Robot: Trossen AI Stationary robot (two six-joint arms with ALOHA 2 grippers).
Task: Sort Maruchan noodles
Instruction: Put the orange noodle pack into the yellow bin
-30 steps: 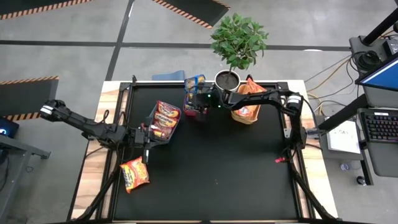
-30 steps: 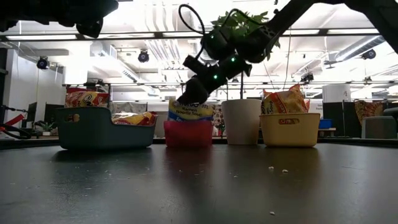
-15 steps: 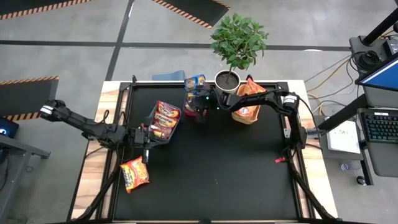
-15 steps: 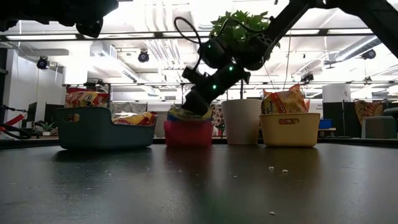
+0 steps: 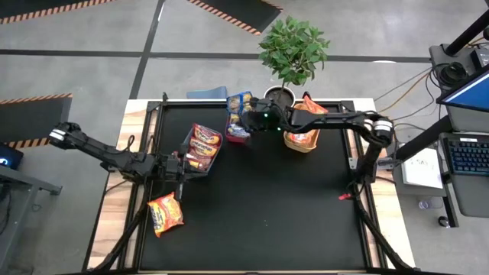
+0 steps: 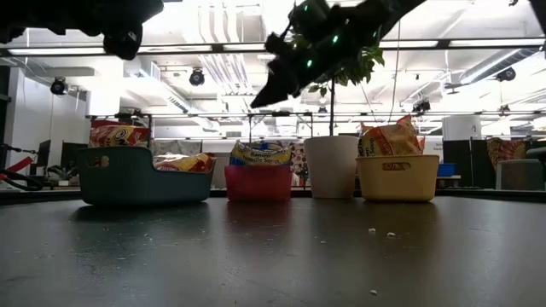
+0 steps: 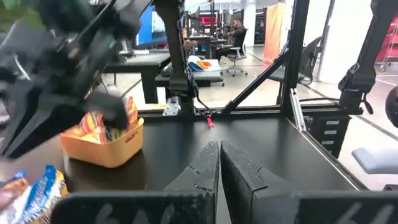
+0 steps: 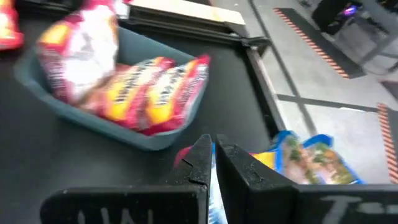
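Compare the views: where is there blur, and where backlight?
Right wrist view: the teal bin and its packets are smeared by motion. Low view: bright ceiling lights leave the right pincer a dark silhouette. Left wrist view: the right arm is blurred.

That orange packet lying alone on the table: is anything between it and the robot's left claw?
Nothing visible is. The orange packet lies on bare table, just in front of the shut left gripper, beside the teal bin.

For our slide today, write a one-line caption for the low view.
Right claw shut and empty above a blue packet in the red bin, between teal bin and plant pot.
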